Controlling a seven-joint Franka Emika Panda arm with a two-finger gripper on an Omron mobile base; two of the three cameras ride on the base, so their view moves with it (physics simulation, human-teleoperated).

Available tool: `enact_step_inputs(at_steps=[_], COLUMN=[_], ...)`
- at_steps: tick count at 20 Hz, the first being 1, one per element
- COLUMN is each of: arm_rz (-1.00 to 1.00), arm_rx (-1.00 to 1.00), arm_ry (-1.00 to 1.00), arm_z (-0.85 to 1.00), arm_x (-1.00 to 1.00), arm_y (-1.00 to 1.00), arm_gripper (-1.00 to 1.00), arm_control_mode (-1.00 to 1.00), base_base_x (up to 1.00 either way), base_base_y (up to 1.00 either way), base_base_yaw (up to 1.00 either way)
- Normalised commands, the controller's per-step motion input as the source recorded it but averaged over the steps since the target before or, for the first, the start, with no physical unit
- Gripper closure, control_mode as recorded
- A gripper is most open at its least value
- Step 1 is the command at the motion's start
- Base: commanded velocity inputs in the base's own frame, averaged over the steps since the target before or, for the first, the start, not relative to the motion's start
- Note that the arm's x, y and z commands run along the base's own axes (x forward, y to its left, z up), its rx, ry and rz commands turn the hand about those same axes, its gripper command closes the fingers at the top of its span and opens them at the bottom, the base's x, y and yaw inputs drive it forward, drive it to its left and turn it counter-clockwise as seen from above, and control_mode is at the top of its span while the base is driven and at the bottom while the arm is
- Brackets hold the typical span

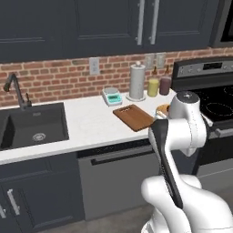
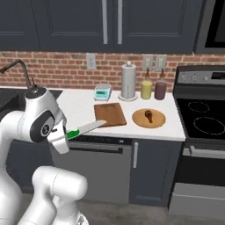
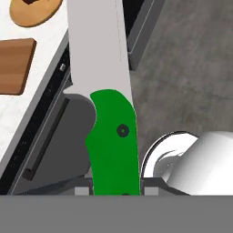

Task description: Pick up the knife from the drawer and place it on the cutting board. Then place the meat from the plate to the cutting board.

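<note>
My gripper (image 2: 67,135) is shut on the green handle of the knife (image 2: 86,128), in front of the counter edge and left of the cutting board (image 2: 110,114). The silver blade points toward the board's near corner. In the hand view the knife (image 3: 113,136) rises from between the fingers of the gripper (image 3: 113,190), its blade running up past the counter edge. The brown cutting board (image 1: 133,117) (image 3: 16,63) lies bare on the white counter. The meat (image 2: 149,115) rests on the round tan plate (image 2: 156,121) (image 3: 34,13), right of the board. No front juts from the cabinets; I cannot tell which is the drawer.
A paper towel roll (image 2: 128,80), a small scale (image 2: 102,92) and two jars (image 2: 146,90) stand along the brick wall. The stove (image 2: 204,118) is at the right, the sink (image 1: 34,125) at the left. A dishwasher front (image 2: 99,171) sits below the counter.
</note>
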Motion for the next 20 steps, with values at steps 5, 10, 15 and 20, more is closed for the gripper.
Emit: enact_step_inputs(at_steps=[5, 10, 15, 20], arm_rz=[0.0, 0.0, 0.0, 0.0], arm_rx=[0.0, 0.0, 0.0, 0.0], arm_ry=[0.0, 0.0, 0.0, 0.0], arm_z=[0.0, 0.0, 0.0, 0.0], arm_x=[0.0, 0.0, 0.0, 0.0], arm_y=[0.0, 0.0, 0.0, 0.0], arm_gripper=[1.0, 1.0, 1.0, 1.0], arm_control_mode=[1.0, 1.0, 1.0, 1.0], base_base_x=[0.36, 0.61, 0.71, 0.61], base_base_y=[-0.62, -0.24, -0.09, -0.25], base_base_yaw=[0.0, 0.0, 0.04, 0.06])
